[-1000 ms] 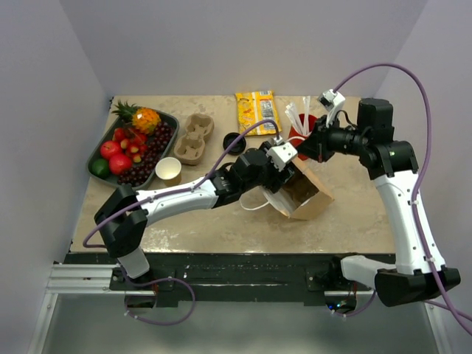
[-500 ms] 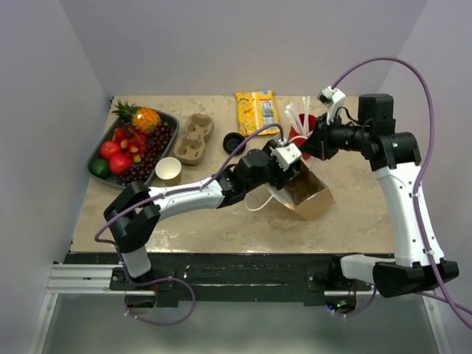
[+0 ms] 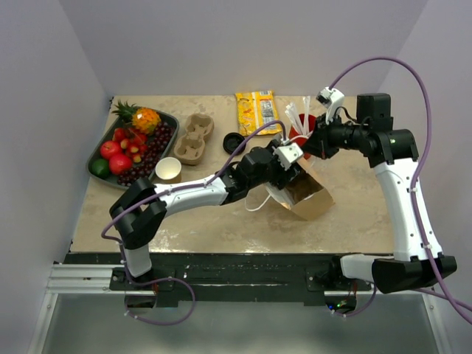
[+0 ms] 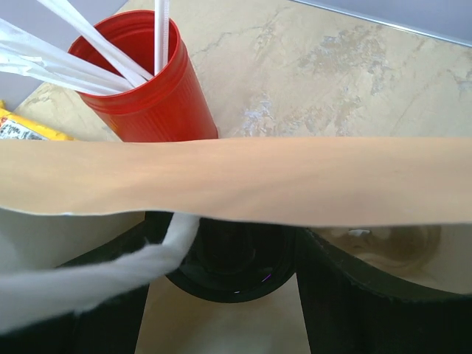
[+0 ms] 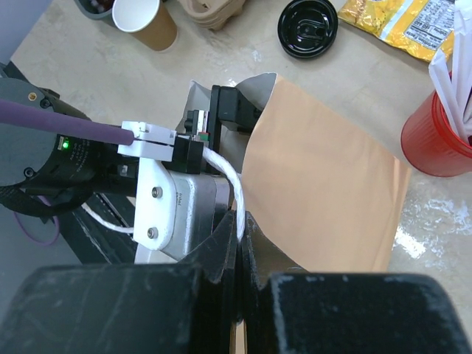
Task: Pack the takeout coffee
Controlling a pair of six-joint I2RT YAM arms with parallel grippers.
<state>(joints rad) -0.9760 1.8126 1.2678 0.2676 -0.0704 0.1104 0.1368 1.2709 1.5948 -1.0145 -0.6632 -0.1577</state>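
Note:
The takeout coffee shows only as its round black lid (image 4: 234, 259) in the left wrist view, low inside the brown paper bag (image 3: 308, 193), with the cup body hidden. My left gripper (image 3: 285, 167) reaches into the bag's mouth, and in its own view (image 4: 228, 254) it is shut on the takeout coffee, with dark fingers (image 4: 346, 295) on both sides of the lid. My right gripper (image 5: 240, 225) is shut on the bag's white cord handle (image 5: 234, 184) and holds it up above the bag's far edge. In the top view it (image 3: 311, 146) sits just above the bag.
A red cup of wrapped straws (image 3: 301, 130) stands right behind the bag. A loose black lid (image 3: 233, 141), a pulp cup carrier (image 3: 193, 138), a lidless paper cup (image 3: 168, 169), a fruit tray (image 3: 171, 119) and a yellow snack packet (image 3: 256, 110) lie left and behind.
My left gripper has pushed farther right into the bag's mouth with the coffee. The bag still lies slanted. My right gripper has shifted slightly back, keeping the handle.

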